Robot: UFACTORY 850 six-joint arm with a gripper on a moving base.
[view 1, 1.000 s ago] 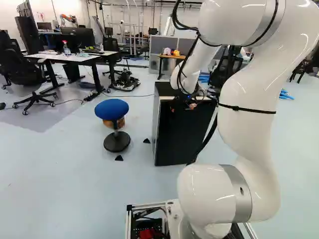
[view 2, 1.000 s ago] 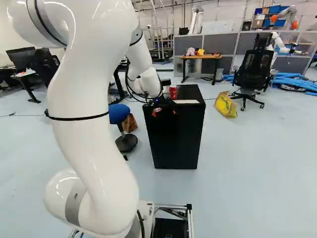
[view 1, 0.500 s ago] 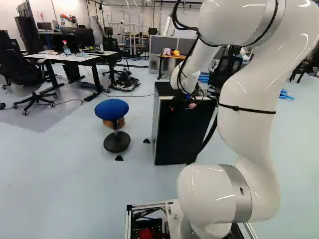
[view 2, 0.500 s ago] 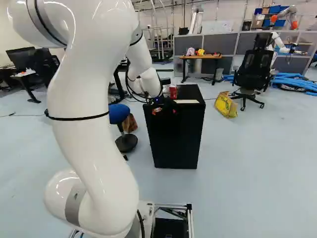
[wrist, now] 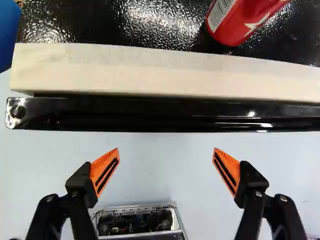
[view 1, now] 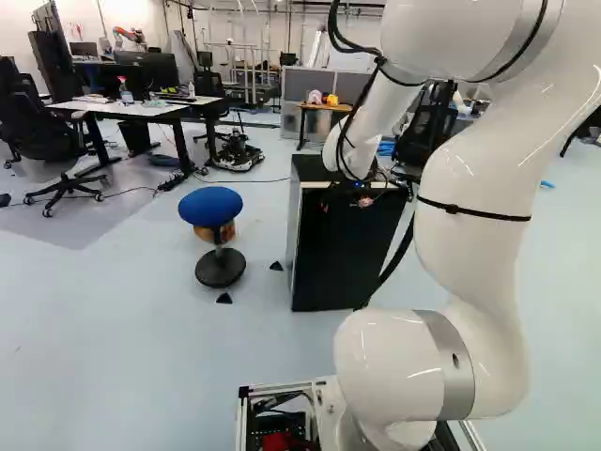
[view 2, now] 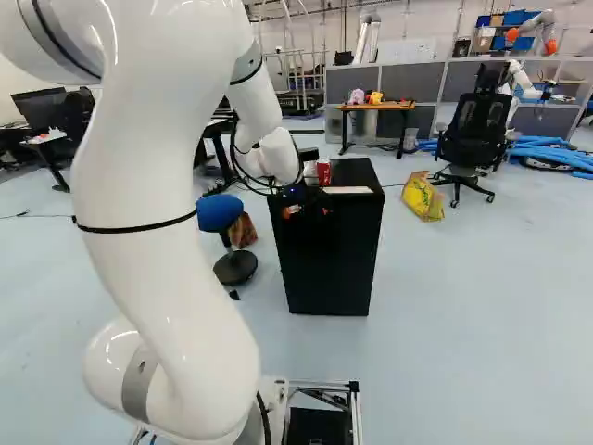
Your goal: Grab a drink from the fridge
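Since the step in hand is probably reaching the door's top edge (wrist: 150,115), we should line the gripper (wrist: 166,156) up square with it and ease in gently, without nudging the red can (view 2: 323,172) on top of the fridge (view 2: 332,269). Our gripper is spread wide and holds nothing. The wrist view shows us that gap and the pale strip (wrist: 150,72); the right base view shows the can upright, while we can't find it in the left.
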